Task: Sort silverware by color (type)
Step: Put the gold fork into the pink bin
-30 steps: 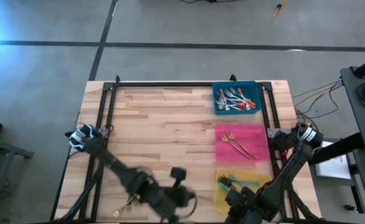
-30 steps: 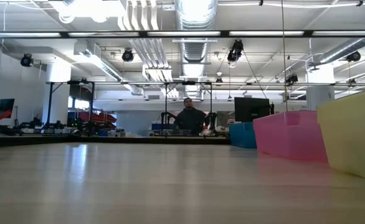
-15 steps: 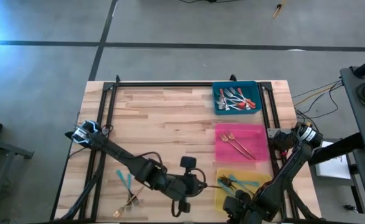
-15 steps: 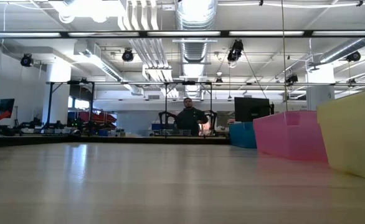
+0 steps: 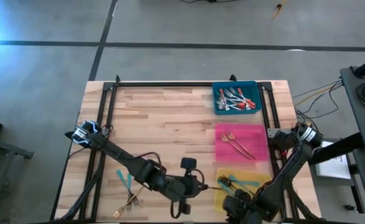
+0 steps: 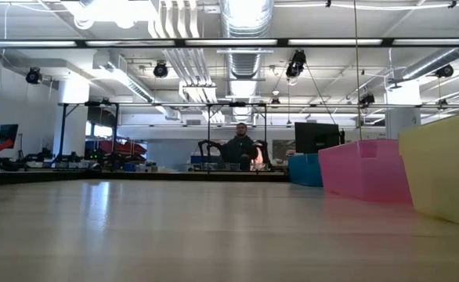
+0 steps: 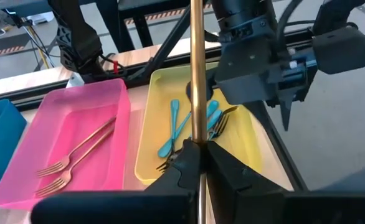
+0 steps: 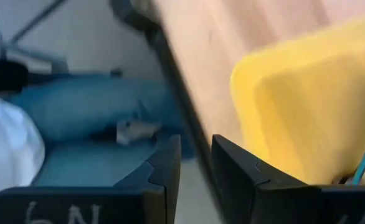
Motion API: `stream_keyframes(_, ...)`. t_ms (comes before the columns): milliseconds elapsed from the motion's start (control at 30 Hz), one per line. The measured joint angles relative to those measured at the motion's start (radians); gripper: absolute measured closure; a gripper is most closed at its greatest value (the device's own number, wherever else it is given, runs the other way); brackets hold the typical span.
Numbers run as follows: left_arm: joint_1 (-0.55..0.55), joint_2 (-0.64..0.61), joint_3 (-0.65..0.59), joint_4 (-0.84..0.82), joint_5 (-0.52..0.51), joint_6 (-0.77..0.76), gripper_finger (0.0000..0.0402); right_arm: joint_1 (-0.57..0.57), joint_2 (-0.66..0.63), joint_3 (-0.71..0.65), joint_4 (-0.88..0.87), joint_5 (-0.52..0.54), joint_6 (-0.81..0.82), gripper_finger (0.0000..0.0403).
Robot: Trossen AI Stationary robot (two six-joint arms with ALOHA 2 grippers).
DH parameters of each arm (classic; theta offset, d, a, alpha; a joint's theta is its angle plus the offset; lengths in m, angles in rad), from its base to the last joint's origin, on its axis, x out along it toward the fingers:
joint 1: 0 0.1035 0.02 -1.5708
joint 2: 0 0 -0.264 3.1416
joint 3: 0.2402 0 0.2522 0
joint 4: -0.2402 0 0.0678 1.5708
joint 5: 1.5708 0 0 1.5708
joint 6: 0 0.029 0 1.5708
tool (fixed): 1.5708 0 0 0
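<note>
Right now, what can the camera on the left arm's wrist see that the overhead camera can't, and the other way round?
Only the left wrist view shows the left fingers shut on a gold fork, with the right arm's dark body above the yellow tray. Only the high view shows the blue tray's red-handled forks, and loose forks near the table's front-left. Both show the pink tray with two gold forks and teal forks in the yellow tray.

3 trays [image 5: 266,140] are lined along the worktop's [image 5: 164,118] right edge, each with forks [image 5: 237,99] inside. More forks [image 5: 129,200] lie near the front left. The left tool [image 5: 202,186] is held just left of the nearest tray [image 7: 146,124].
</note>
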Motion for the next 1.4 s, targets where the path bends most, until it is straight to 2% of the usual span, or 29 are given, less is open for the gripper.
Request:
stream_keyframes(100, 0.0, 0.0, 0.0, 0.0, 0.0, 0.013, 0.0401, -0.005, 0.006, 0.0, 0.001, 0.086, 0.025, 0.0324)
stream_keyframes(400, 0.016, 0.0, 0.002, 0.046, -0.016, 0.004, 0.0401, -0.058, 0.015, -0.001, -0.001, 0.116, -0.008, 0.0318)
stream_keyframes(467, 0.015, 0.0, 0.002, 0.05, -0.054, -0.004, 0.0401, -0.081, 0.015, -0.002, -0.009, 0.133, 0.005, 0.0317)
stream_keyframes(533, 0.014, -0.001, 0.002, 0.037, -0.134, -0.005, 0.0401, -0.098, 0.011, -0.002, -0.019, 0.134, -0.005, 0.0317)
stream_keyframes(633, 0.015, -0.021, 0.002, -0.063, -0.23, -0.04, 0.0401, -0.104, -0.019, 0.01, -0.104, 0.141, -0.074, 0.0316)
stream_keyframes(700, 0.015, -0.04, 0.002, -0.146, -0.262, -0.106, 0.0401, -0.103, -0.052, 0.034, -0.184, 0.201, -0.091, 0.0316)
stream_keyframes(800, 0.007, -0.062, -0.008, -0.239, -0.341, -0.177, 0.0401, -0.085, -0.115, 0.05, -0.301, 0.358, -0.096, 0.0316)
stream_keyframes(967, -0.014, -0.104, -0.076, -0.208, -0.397, -0.203, 0.0401, -0.041, -0.217, 0.049, -0.404, 0.655, -0.102, 0.0316)
stream_keyframes(1067, -0.012, -0.143, -0.154, -0.081, -0.4, -0.161, 0.0401, -0.023, -0.245, 0.047, -0.425, 0.776, -0.117, 0.0316)
stream_keyframes(1200, -0.003, -0.207, -0.326, 0.252, -0.338, -0.033, 0.0401, -0.013, -0.257, 0.045, -0.428, 0.855, -0.157, 0.0316)
stream_keyframes(1333, 0.039, -0.275, -0.537, 0.78, -0.125, 0.103, 0.0401, -0.013, -0.258, 0.045, -0.427, 0.919, -0.193, 0.0316)
stream_keyframes(1400, 0.075, -0.295, -0.633, 0.958, -0.026, 0.11, 0.0401, -0.013, -0.258, 0.045, -0.424, 0.953, -0.196, 0.0316)
